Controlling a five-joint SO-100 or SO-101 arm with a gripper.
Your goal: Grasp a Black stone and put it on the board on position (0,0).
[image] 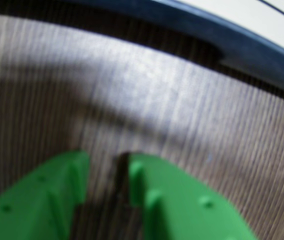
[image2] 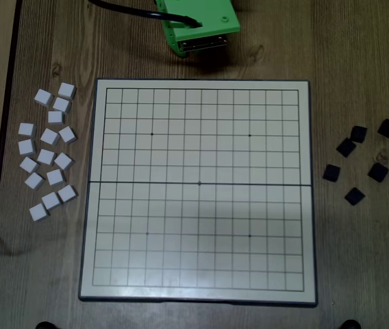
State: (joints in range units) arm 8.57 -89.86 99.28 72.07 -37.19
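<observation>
Wood grain of the bench (image2: 359, 62) runs in fine dark-brown lines, with a few knots visible in the overhead view. On it lies the board (image2: 198, 190), a large square cream panel with a thin dark grid, a dark grey rim and one thick seam line crossing it from left to right at mid height. Five small dots sit on the grid. No block lies on the board.

Six black stones (image2: 355, 163) rest on the bench to the right of the board in the overhead view, loosely scattered and apart from each other. Each is a small matte square block, and most are turned at an angle to the grid lines, so their edges do not follow the board. Being square, they show no long axis.

At the left of the board lies a cluster of white blocks (image2: 48, 152), the same shape, close together, several touching.

The green plastic arm (image2: 198, 24) is at the top edge of the overhead view, just above the board's upper rim, with a black cable leading to it. In the wrist view the jaws of the gripper (image: 108, 167) are green, smooth and blurred; they stand slightly apart with a narrow gap and hold nothing, above bare wood near the board's rim.
</observation>
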